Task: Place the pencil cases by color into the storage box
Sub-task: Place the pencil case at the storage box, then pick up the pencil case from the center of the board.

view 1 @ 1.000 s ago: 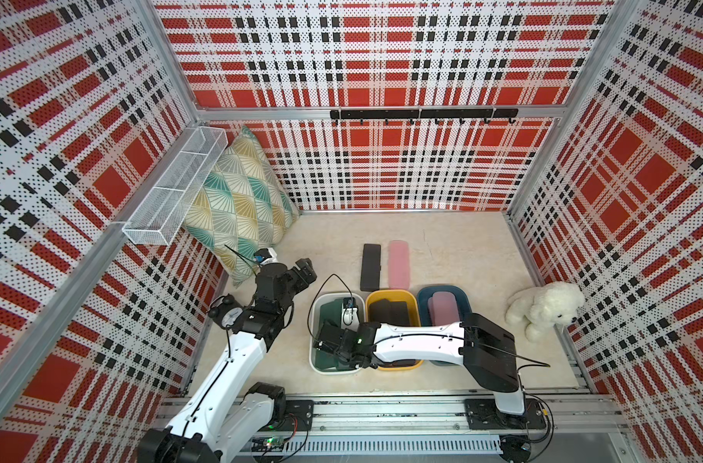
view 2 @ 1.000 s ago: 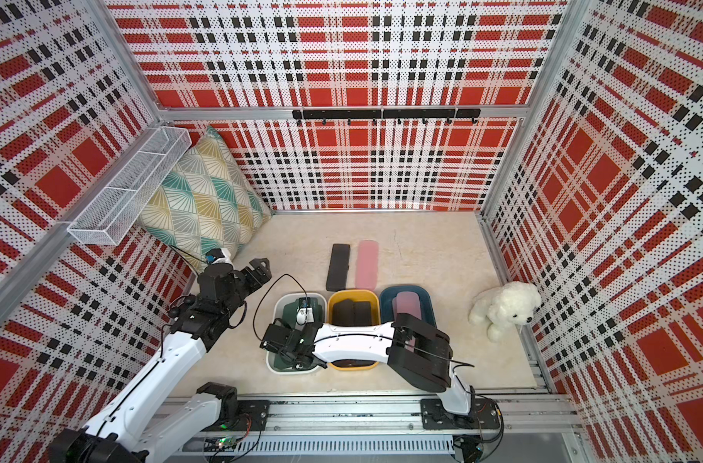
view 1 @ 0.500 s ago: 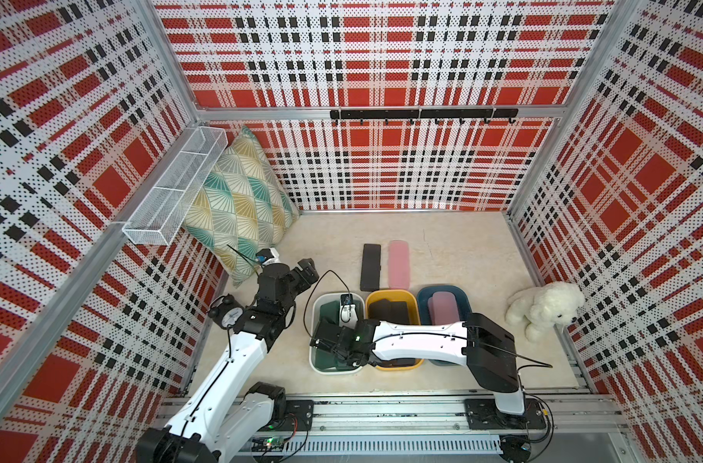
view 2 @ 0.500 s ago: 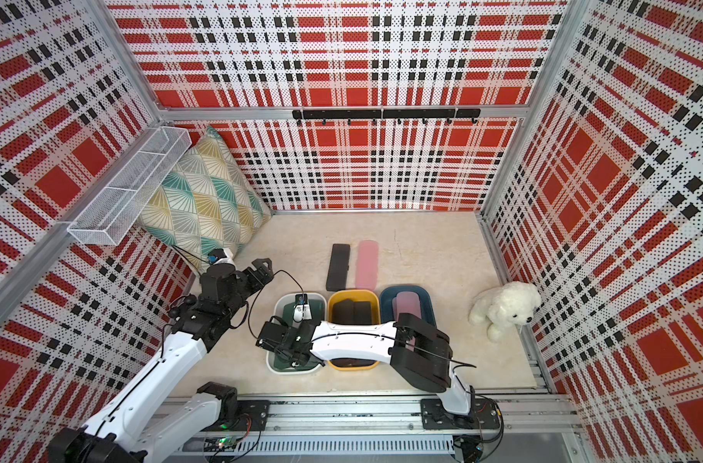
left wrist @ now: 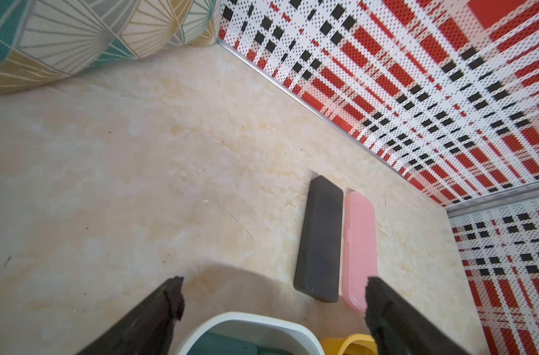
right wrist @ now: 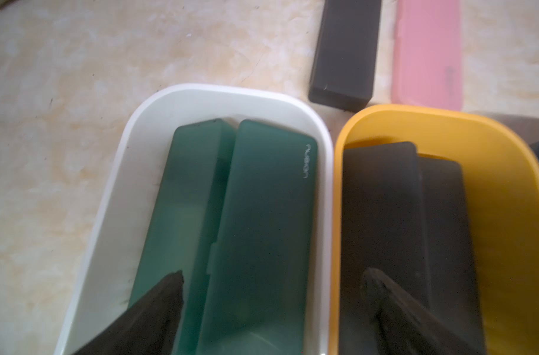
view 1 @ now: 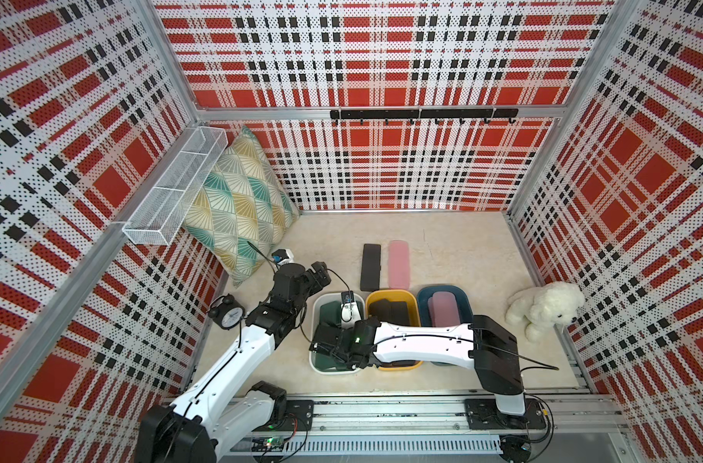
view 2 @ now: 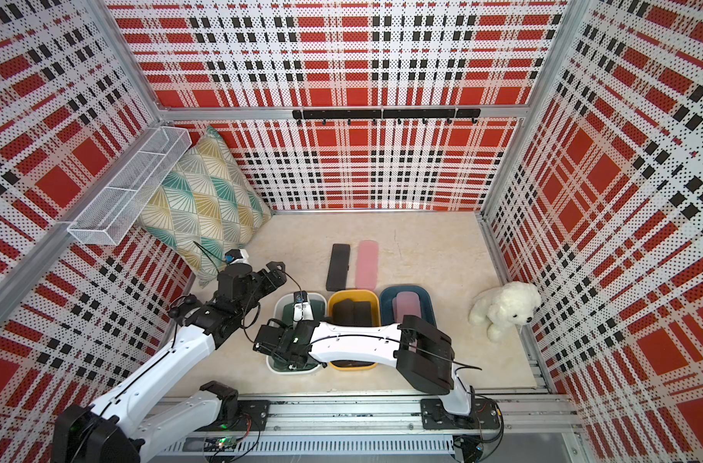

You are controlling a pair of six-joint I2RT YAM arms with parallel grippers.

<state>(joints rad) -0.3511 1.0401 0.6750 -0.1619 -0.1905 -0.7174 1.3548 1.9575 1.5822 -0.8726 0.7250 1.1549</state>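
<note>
- Three tubs in a row at 6 o'clock on the table (view 1: 462, 248): left tub (view 1: 333, 369), middle tub (view 1: 390, 294), right tub (view 1: 442, 288), close side by side.
- left-tub cases (right wrist: 262, 230): two, side by side.
- middle-tub cases (right wrist: 382, 215): two, one overlapping.
- right-tub cases (view 1: 444, 310): two, one overlapping.
- left loose case (view 1: 370, 266) and right loose case (view 1: 398, 264) lie side by side on the table, just at 12 o'clock of the middle tub.
- cushion (view 1: 237, 208) at 10 o'clock, alarm clock (view 1: 230, 318) at 8, plush dog (view 1: 542, 312) at 4.
</note>
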